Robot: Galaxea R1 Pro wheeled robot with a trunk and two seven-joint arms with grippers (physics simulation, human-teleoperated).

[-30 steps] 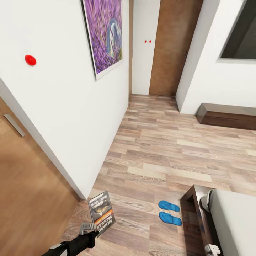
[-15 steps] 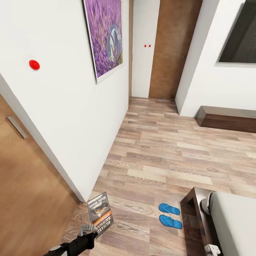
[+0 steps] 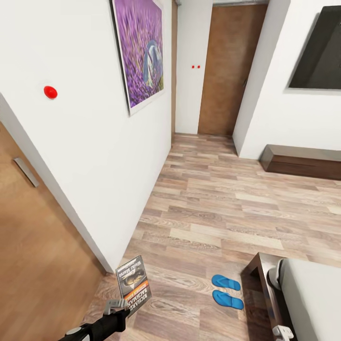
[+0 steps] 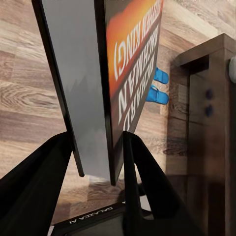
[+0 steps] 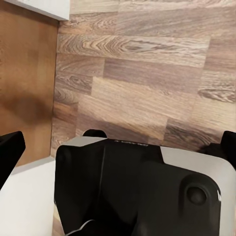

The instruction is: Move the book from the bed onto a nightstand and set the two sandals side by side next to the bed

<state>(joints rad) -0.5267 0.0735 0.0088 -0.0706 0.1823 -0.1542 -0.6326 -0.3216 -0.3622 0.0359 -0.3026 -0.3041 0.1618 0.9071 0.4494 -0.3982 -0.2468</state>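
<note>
Left end effector (image 3: 124,309) grips book (image 3: 133,283) (bed (image 3: 310,303) cut off)

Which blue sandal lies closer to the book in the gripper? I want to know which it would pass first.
The lower sandal in the head view; the other sandal lies beyond it, farther from the book.

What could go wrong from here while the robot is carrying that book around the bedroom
1. The left gripper pinches the book only at its lower edge, so the upright book could tip or slip out.
2. The two sandals lie on the floor by the bed corner; the base could run over them.
3. The wall corner sits close beside the left arm, so turning might clip it.
</note>
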